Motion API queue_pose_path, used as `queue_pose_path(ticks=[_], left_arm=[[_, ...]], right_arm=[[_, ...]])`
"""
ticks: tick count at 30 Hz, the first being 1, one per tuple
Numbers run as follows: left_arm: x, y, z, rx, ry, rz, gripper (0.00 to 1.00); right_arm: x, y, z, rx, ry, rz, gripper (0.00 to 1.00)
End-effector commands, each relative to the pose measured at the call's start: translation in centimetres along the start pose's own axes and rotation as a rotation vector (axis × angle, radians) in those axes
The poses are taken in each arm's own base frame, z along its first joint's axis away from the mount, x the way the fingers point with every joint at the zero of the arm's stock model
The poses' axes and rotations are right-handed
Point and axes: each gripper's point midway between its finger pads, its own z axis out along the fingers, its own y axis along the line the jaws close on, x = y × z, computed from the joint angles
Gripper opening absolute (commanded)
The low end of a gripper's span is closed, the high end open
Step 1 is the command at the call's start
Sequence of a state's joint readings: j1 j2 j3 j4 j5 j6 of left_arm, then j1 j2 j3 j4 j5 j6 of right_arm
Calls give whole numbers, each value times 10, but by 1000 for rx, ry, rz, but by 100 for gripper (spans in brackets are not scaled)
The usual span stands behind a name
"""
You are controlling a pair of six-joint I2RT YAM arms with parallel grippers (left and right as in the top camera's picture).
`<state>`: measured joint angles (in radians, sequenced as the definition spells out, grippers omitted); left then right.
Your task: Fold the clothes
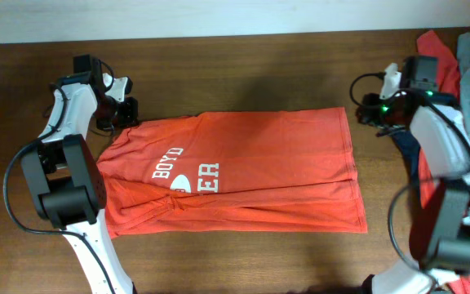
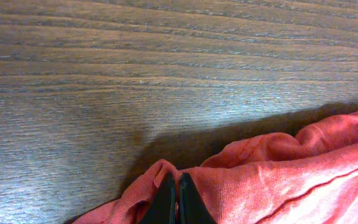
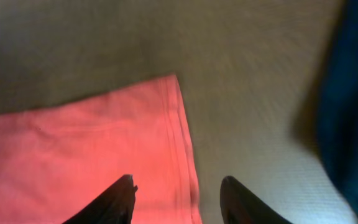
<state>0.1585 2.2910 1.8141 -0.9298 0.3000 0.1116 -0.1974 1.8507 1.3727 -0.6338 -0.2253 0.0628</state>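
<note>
An orange-red T-shirt (image 1: 243,167) with white lettering lies spread flat across the middle of the wooden table. My left gripper (image 1: 126,113) is at the shirt's far left corner. In the left wrist view its black fingers (image 2: 174,190) are pressed together, with a puckered fold of the shirt's edge (image 2: 253,168) pinched at their tips. My right gripper (image 1: 374,112) hovers at the shirt's far right corner. It stands open (image 3: 178,185), and the stitched hem corner (image 3: 173,124) lies below, between the two fingers.
More clothes, red, grey-blue and navy, are heaped at the table's right edge (image 1: 467,73), behind and beside the right arm. Dark blue cloth (image 3: 353,93) shows blurred at the right of the right wrist view. Bare wood (image 2: 135,74) lies beyond the shirt's left corner.
</note>
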Motion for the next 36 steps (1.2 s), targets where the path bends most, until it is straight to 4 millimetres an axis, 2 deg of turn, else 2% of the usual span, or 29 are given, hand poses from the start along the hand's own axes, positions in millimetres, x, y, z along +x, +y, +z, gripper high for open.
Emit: queue_pose_path(ticks=[1, 6, 14, 18, 23, 30, 33, 36], left_arm=[[-12, -5, -21, 9, -50, -4, 0], [-12, -5, -21, 8, -51, -4, 0], [-12, -5, -21, 8, -51, -3, 0], [-12, -5, -21, 8, -51, -3, 0], [-11, -5, -21, 9, -47, -5, 0], [-10, -5, -23, 9, -44, -6, 0], [-11, -8, -33, 8, -57, -1, 0], [-14, -13, -49, 4, -85, 8, 0]], right_arm=[[-1, 15, 36, -91, 11, -31, 50], [-6, 17, 72, -120, -19, -50, 51], [-3, 16, 103, -126, -22, -47, 51], [0, 16, 106, -125, -10, -47, 36], [0, 15, 106, -116, -12, -47, 4], [-4, 12, 103, -95, -12, -43, 4], [-10, 11, 94, -71, -2, -40, 4], [-22, 12, 76, -44, 10, -37, 4]])
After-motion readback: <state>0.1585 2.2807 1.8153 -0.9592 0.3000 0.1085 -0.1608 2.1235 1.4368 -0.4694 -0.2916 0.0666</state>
